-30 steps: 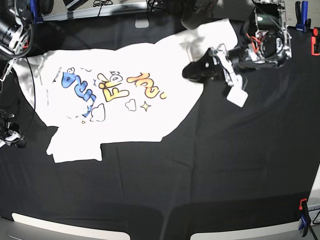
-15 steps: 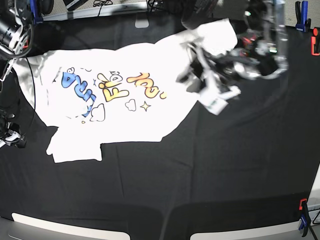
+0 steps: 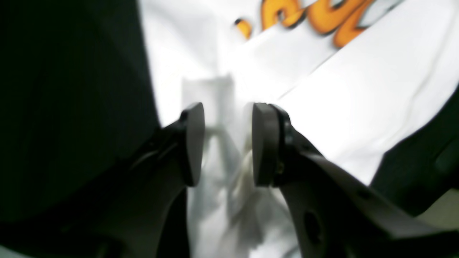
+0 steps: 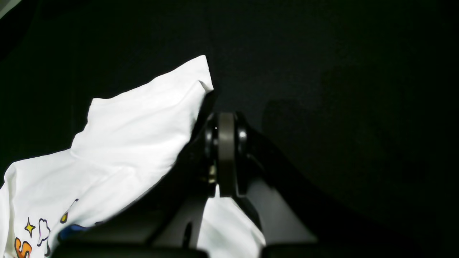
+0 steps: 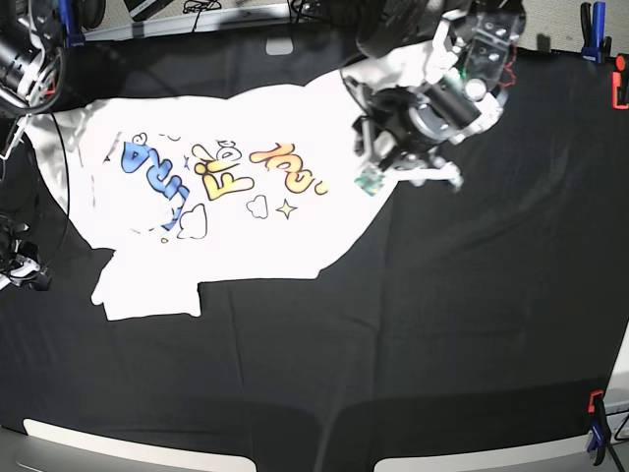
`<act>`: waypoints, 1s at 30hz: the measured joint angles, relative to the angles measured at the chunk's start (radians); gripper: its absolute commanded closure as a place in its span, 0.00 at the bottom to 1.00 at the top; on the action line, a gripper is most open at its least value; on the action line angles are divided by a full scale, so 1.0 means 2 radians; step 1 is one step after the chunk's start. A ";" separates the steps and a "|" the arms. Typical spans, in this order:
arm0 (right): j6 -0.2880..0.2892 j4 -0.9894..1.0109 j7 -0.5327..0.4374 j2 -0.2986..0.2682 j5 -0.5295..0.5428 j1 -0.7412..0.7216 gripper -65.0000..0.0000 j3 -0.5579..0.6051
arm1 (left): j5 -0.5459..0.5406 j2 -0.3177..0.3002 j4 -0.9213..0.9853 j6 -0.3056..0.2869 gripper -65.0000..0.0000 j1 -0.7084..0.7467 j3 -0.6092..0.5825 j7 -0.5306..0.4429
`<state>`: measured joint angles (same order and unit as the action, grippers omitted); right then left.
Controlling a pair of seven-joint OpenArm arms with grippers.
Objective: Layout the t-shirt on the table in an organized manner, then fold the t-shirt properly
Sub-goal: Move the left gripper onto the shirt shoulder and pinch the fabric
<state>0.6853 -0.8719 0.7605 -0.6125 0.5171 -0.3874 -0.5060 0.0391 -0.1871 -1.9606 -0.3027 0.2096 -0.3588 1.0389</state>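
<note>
Moved: left gripper [image 5: 369, 147] turned above shirt edge, upper right.
Left jaws: parted, cloth below.
Right gripper [image 4: 226, 154]: jaws clenched, empty.
T-shirt [image 5: 236, 187]: spread upper left, print up.

left pincer [image 3: 225, 143] | pads apart (blurred) | above white t-shirt [image 3: 358, 100] | black table [image 3: 71, 89] alongside

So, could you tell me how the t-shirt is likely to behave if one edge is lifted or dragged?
The t-shirt will probably hang limp rather than hold its shape: it already lies creased, with folds near the left gripper. It looks thin, so likely light. Dragged over the black table, it may bunch instead of sliding flat.
</note>
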 measured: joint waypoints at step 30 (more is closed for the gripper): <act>0.000 0.000 0.000 0.000 0.000 0.000 1.00 0.000 | -0.065 -0.012 0.000 0.045 0.69 0.000 0.000 0.013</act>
<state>0.6853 -0.8719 0.7605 -0.6121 0.5171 -0.3874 -0.5060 -0.0917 -0.2108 -1.9606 -0.2131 0.2096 -0.3588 1.0657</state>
